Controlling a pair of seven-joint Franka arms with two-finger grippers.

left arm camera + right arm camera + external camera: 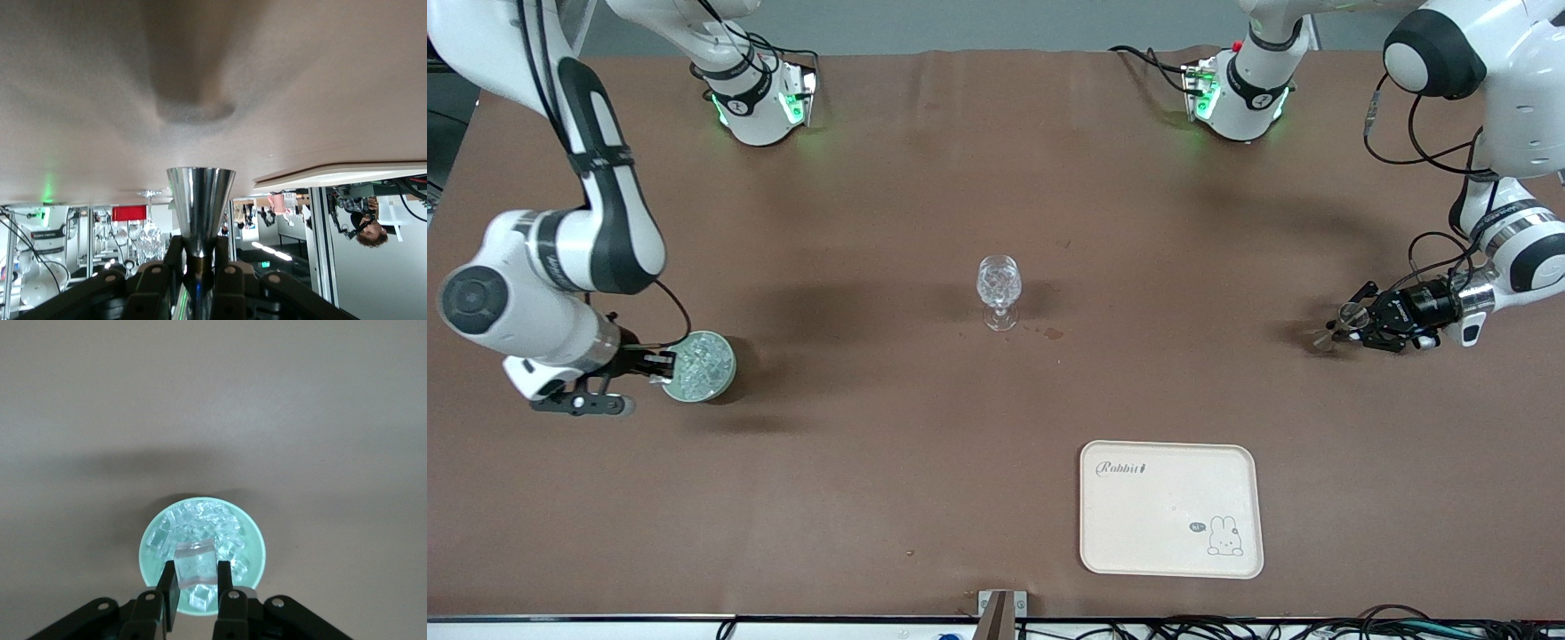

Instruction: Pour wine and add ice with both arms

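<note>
- The small clear ice cube (195, 566) pinched between my right end effector (197, 587) fingers looks light, hard and slick; I judge it could squirt out if the grip is off-centre, so flat opposite faces are the right hold, which is what I see.
- The rest of the ice (698, 362) is heaped in the pale green round bowl (727, 380), standing on the brown desk (925, 444) toward the right arm's end.
- The shiny silver hourglass-shaped metal measuring cup (200, 207) looks stiff and light but smooth; its narrow waist is the natural hold, and my left end effector (199, 267) is closed there.
- I cannot see any liquid in the cup, so I would treat it as full and keep it from tipping early.
- The clear patterned stemmed glass (999, 290) stands upright mid-desk, well apart from both end effectors; it looks fragile and easy to topple.
- Right arm: bent low, wrist pointing almost straight down, end effector right over the bowl.
- Left arm: elbow high, forearm angled down, end effector (1352, 327) low over the desk at the left arm's end, with the cup.
- A cream rectangular tray with a rabbit drawing (1138, 516) lies nearer the front camera than the glass.
</note>
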